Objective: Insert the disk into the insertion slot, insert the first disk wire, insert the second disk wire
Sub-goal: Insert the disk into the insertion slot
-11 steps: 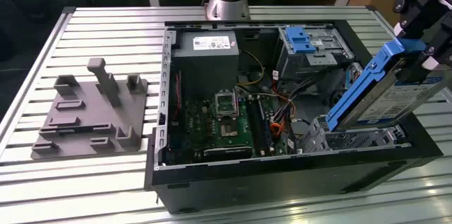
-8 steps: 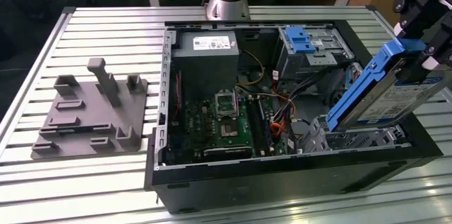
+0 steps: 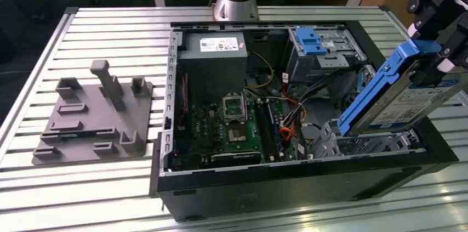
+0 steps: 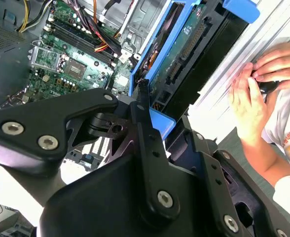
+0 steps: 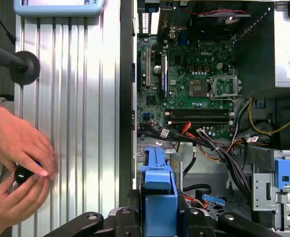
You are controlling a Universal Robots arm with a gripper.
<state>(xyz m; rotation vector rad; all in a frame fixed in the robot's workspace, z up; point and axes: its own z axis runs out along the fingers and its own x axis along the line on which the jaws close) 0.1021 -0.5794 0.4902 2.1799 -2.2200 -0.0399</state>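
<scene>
At the exterior view's right, clenching the end effector [image 3: 435, 56] on the disk [image 3: 395, 97], holding it tilted, lower end at the insertion slot [image 3: 373, 145]. In the second wrist view, gripping its handle end. In the first wrist view, probably needing squaring with slot walls, keeping wires [image 5: 219, 153] clear.

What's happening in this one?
The gripper holds the disk, steeply tilted above the slot in the open case. Its lower end is down by the slot, but the disk is not seated yet. A person's hands hold a small dark object beside the case.
</scene>
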